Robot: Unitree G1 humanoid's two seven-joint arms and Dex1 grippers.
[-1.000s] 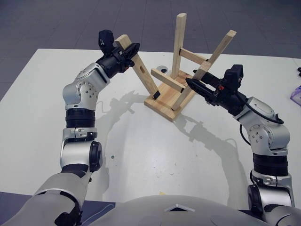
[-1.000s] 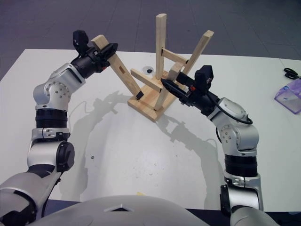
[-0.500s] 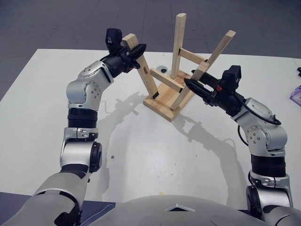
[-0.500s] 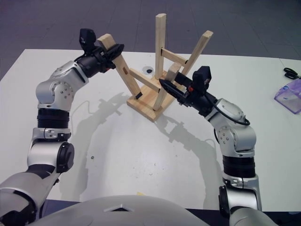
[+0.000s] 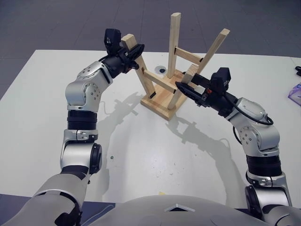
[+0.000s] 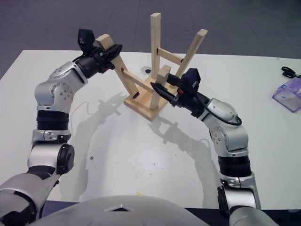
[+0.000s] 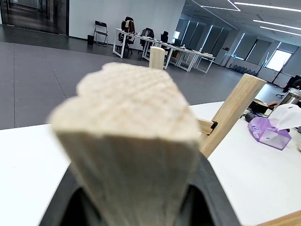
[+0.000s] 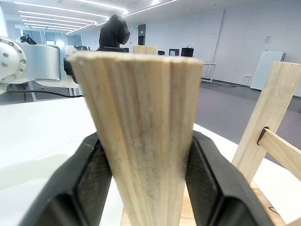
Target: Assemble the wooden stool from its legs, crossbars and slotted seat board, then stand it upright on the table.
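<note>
Left pincer (image 5: 136, 50): is clamping shut on the top end of the left leg (image 5: 146, 80), wood filling the gap between its fingers.
Right pincer (image 5: 182, 87): is gripping the near leg (image 5: 190, 74) just below its top end.
Stool (image 5: 171, 66): is sitting upside down at the far middle of the surface (image 5: 141, 155), seat board (image 5: 159, 106) lowest, legs pointing up.
Legs: four; two are being held, while the back leg (image 5: 174, 37) and right leg (image 5: 215, 46) are standing free.
Crossbars: two are showing; a low crossbar (image 5: 158, 78) is running from the left leg toward the near leg, and a high crossbar (image 5: 189, 55) is joining the back and right legs.
Right edge: one purple box (image 6: 287, 93) and one pair of scissors (image 6: 288, 71) are lying well apart from the stool.
</note>
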